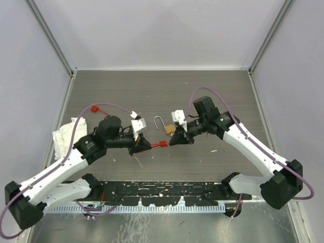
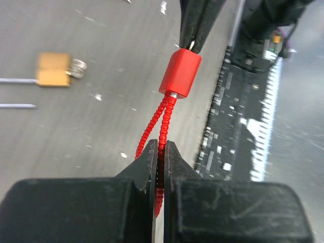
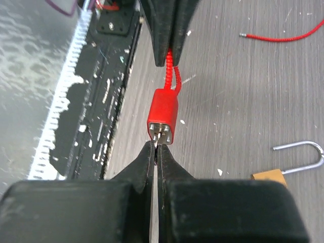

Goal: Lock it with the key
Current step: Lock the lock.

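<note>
Closest to the lens are the black fingers of the left claw (image 2: 159,147), pressed fully together on a thin red beaded cord loop (image 2: 163,119), so that end can't swing around. Just past its tips the cord runs into a small red plastic cap (image 2: 180,73), which hangs in the air between the two claws, off the table. On the far side of that cap the right claw (image 3: 154,147) is closed tight as well, its tips nipping some tiny silver bits (image 3: 161,134) that poke out of the cap's end. My guess is that's the key, or the ring it hangs on, but it's too small to say and I can't see any dark heads, so don't quote me. Looks like the two claws have the thing stretched between them to sort out a better grip on a blade. Beyond the right claw's tips, near but not touching, the small brass padlock with an open silver shackle (image 1: 169,129) lies flat on the dark grey table (image 1: 228,96). Nothing is holding it, which could make pushing a key in fiddly.
</note>
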`<state>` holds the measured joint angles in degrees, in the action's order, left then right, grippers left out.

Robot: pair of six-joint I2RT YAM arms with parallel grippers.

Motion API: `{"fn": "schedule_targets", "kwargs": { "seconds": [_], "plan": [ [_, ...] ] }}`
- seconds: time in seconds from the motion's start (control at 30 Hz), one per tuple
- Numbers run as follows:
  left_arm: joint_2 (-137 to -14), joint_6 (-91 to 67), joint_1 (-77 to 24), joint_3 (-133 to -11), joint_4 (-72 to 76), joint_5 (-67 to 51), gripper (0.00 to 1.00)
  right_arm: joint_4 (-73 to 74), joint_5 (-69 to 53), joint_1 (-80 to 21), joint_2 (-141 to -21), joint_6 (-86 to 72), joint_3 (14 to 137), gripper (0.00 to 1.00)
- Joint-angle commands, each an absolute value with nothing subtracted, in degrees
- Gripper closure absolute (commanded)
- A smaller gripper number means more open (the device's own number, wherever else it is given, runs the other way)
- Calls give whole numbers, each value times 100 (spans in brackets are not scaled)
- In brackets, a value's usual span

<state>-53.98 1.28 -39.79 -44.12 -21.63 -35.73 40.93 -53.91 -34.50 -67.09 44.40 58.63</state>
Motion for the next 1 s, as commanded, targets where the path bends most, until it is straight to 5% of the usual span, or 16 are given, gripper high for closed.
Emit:
{"fn": "schedule_targets", "kwargs": {
  "seconds": [0.0, 0.2, 0.3, 0.47, 0.57, 0.63, 0.73, 0.83, 0.97],
  "plan": [
    [-4451, 1234, -4695, -4277, -3113, -856, 100, 5126, -6255, -2593, -6870, 4002, 6243, 99],
    [-4283, 1716, -6394, -4129, -2679, 1206, 100, 5530, -7351, -2620, -7584, 3360, 6552, 99],
    [-4474, 1401, -6455, -4224, -2700, 980, 100, 5496, -6790, -2837, -7395, 3449, 6688, 99],
    [-4577, -132, -4936, -4040, -2257, -2891, 100, 4678, -4053, -3793, -6342, 4058, 6289, 99],
    [-4861, -2125, -3546, -3391, -482, -5710, 100, 4506, -3510, -3923, -6010, 4568, 6113, 99],
    [-5081, -3016, -3371, -3246, 481, -6331, 100, 4585, -3449, -3916, -5961, 4749, 6163, 99],
    [-5103, -2168, -3385, -3706, -774, -5980, 100, 4649, -3991, -3801, -6036, 4406, 6290, 99],
    [-4613, -552, -3609, -4161, -2159, -4318, 100, 5022, -5136, -3226, -6483, 3912, 6547, 99],
    [-3753, 401, -4026, -4002, -2302, -2990, 100, 5730, -5990, -2511, -6946, 4203, 6763, 99]
  ]
}}
